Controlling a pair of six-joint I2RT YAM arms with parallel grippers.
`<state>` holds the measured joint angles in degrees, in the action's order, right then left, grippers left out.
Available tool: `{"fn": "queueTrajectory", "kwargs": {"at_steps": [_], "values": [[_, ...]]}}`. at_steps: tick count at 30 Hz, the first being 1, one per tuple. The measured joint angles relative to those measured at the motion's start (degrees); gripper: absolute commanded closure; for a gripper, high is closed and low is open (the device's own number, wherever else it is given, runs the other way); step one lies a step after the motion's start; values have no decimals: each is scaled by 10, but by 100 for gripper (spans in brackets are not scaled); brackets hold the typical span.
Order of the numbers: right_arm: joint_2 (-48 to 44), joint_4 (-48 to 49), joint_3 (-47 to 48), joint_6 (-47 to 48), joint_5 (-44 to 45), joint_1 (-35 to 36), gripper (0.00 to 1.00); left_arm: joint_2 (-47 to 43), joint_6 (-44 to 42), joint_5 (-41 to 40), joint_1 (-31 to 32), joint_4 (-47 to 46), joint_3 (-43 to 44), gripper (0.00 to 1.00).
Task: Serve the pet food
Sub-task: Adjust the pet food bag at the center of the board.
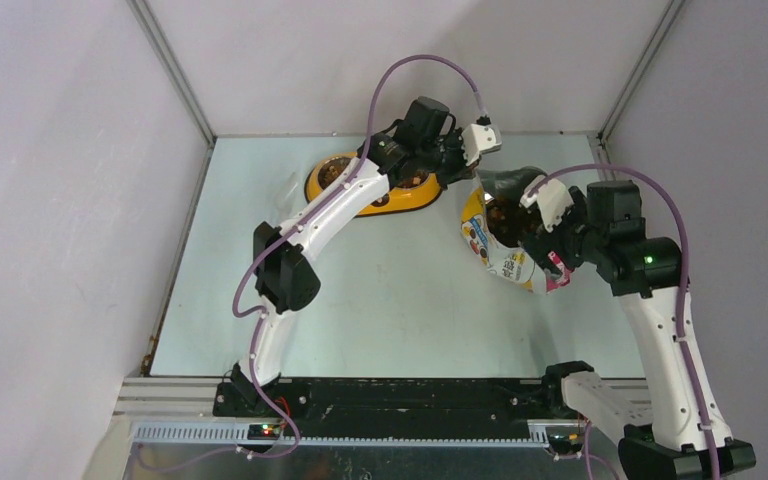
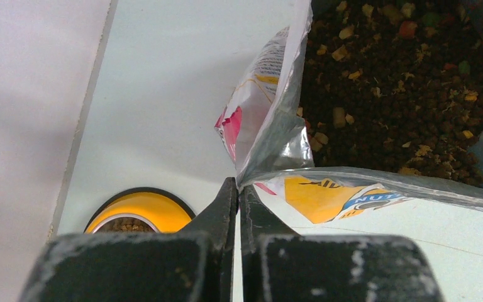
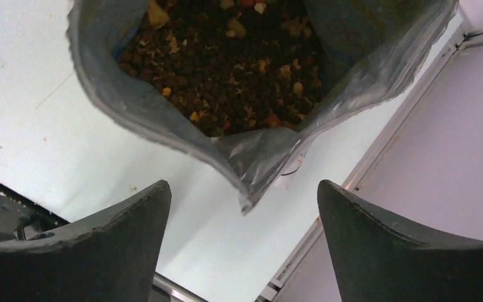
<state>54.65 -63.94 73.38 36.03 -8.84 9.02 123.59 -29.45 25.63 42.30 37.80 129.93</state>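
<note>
Yellow double bowl [image 1: 401,201] flat on bench [image 1: 390,300], close to far edge, left of centre, partly hidden. Slotted metal rail [image 1: 410,432] along near edge.

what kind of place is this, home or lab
Probably a robot test cell, not a home: plain walls on metal posts box in a table, the left arm and right arm are bolted at its near edge, and the props are a pet food bag and yellow bowl.

We read this as a robot lab cell, not a home; plain grey wall panels [image 1: 60,200] in metal corner posts [image 1: 173,70] box in a pale table [image 1: 400,310]; left arm [image 1: 330,205] and right arm [image 1: 665,330], purple cables [image 1: 422,57] trailing, sit on a slotted aluminium rail [image 1: 380,432].
</note>
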Motion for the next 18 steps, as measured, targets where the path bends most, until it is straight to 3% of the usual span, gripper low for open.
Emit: {"fn": "queueTrajectory", "kwargs": {"at_steps": [4, 10, 12, 13, 14, 18], "values": [[18, 28, -5, -16, 1, 3, 42, 0, 6, 0, -1, 0, 0, 100], [32, 56, -13, -44, 39, 53, 62, 0, 15, 0, -3, 0, 0, 100], [24, 62, -22, -48, 59, 74, 77, 0, 20, 0, -7, 2, 0, 100], [17, 64, -27, -49, 67, 80, 93, 0, 21, 0, -9, 3, 0, 100], [9, 65, -32, -51, 73, 85, 97, 0, 21, 0, -11, 4, 0, 100], [-14, 65, -44, -54, 95, 94, 100, 0, 25, 2, -21, 4, -2, 100]]}}
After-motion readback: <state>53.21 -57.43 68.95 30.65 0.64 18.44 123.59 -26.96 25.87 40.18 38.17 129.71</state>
